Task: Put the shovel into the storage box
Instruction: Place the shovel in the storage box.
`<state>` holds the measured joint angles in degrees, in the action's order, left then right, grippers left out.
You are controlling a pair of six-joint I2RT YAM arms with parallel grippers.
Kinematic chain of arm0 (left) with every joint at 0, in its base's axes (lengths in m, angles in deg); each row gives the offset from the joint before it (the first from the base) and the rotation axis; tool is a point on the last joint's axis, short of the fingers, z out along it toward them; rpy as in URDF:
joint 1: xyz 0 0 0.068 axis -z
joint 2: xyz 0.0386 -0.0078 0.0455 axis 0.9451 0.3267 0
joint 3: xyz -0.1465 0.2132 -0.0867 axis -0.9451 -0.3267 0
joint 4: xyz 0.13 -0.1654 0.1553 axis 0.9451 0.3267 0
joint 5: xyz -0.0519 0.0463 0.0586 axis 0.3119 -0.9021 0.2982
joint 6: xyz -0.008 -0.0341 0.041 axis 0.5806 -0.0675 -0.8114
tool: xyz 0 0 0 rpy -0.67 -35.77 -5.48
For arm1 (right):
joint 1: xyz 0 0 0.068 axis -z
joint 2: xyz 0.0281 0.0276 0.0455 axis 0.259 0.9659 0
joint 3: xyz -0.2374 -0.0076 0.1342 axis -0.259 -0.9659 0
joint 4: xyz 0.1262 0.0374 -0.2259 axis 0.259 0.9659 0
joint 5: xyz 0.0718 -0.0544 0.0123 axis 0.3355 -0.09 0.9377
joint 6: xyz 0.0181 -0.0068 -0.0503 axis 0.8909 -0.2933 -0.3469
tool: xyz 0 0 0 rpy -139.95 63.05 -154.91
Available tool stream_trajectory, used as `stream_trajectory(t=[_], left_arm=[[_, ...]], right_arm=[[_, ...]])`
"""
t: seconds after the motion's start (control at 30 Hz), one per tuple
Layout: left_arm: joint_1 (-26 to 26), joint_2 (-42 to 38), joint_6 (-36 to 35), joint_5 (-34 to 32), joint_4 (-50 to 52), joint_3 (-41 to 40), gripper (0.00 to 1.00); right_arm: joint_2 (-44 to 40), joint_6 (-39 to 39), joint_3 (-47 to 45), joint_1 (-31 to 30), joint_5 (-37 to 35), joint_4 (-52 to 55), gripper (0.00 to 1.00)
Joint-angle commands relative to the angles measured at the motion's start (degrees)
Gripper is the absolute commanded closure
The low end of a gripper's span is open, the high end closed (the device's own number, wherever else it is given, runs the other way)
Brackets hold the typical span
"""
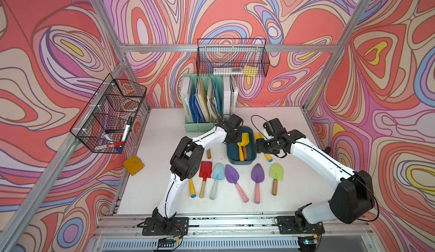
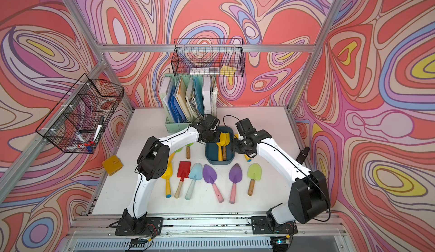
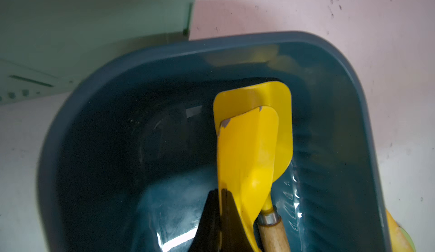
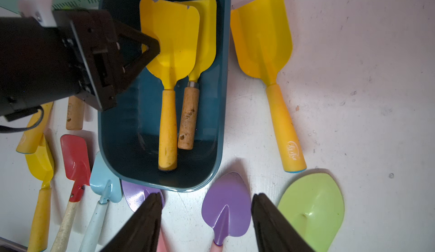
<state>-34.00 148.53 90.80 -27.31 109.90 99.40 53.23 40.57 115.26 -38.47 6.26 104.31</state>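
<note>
Looking down on a white table point(image 1: 164, 133) stretching under both grippers. Finding the holder point(image 1: 197, 127), mint green, standing just beyond the left gripper point(image 3: 220, 192), past the far end of the box point(image 4: 117, 133). Seeing the box lying flat on the table, directly beneath the left jaws and just ahead of the right gripper point(image 4: 206, 195). Pinching the shovel point(image 4: 169, 39) with the left jaws, pressed together on one side edge of its yellow blade. Holding that blade tilted inside the box, overlapping the blade of a wooden-handled shovel point(image 4: 188, 116). Resting its yellow handle on the box floor, at the end away from the left jaws, alongside the wooden handle. Holding the right jaws spread wide in the air, gripping nothing. Framing a purple blade point(image 4: 227, 213) in the gap between the right fingers point(image 4: 273, 225), lower down on the table. Showing a green blade point(image 4: 313, 208) just outside one right finger and a second purple blade point(image 4: 134, 194) partly hidden behind the other. Showing a yellow shovel point(image 4: 261, 34) flat on the table just beside the box, along the wall nearer the right gripper. Showing a red shovel point(image 4: 75, 159) and a pale blue shovel point(image 4: 104, 182) side by side on the table, farther out past the finger hiding the second purple blade
</note>
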Motion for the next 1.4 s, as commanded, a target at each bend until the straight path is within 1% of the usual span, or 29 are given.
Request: stream_trajectory(t=[0.0, 0.3, 0.4, 0.47, 0.53, 0.63, 0.77, 1.0, 1.17, 1.37], left_arm=[[-0.1, 1.2, -0.7, -0.2, 0.0, 1.8, 1.0], [0.0, 2.6, 0.3, -0.6, -0.2, 2.1, 1.0], [0.0, 2.8, 0.5, -0.9, -0.2, 2.2, 0.98], [-0.1, 2.9, 0.5, -1.2, -0.2, 2.3, 0.92], [-0.1, 2.9, 0.5, -1.3, -0.3, 2.3, 0.81], [-0.1, 3.1, 0.6, -1.3, -0.3, 2.3, 0.69], [-0.1, 3.2, 0.7, -1.2, -0.1, 2.4, 0.56], [0.0, 2.5, 0.7, -0.9, 0.8, 3.3, 0.37], [-0.1, 1.4, 0.8, -0.5, 1.1, 3.6, 0.3], [0.0, -0.2, 1.2, 0.4, 1.5, 3.9, 0.29]], right_arm=[[0.0, -0.6, 0.3, -0.3, -0.8, 0.4, 0.37], [0.3, -0.6, -0.3, -0.3, -0.3, -0.3, 0.37], [0.2, -0.6, -0.4, -0.3, -0.3, -0.5, 0.37], [0.2, -0.6, -0.4, -0.3, -0.3, -0.5, 0.37], [0.1, -0.6, -0.5, -0.3, -0.3, -0.5, 0.37], [0.1, -0.6, -0.6, -0.3, -0.2, -0.7, 0.37], [-0.1, -0.7, -0.9, -0.3, -0.1, -0.9, 0.37], [-0.7, -0.5, -1.2, -0.3, -0.5, -0.6, 0.37], [-1.0, -0.2, -1.2, -0.4, -2.1, 0.0, 0.37], [-1.2, -0.4, -1.1, -0.3, -4.0, 1.0, 0.37]])
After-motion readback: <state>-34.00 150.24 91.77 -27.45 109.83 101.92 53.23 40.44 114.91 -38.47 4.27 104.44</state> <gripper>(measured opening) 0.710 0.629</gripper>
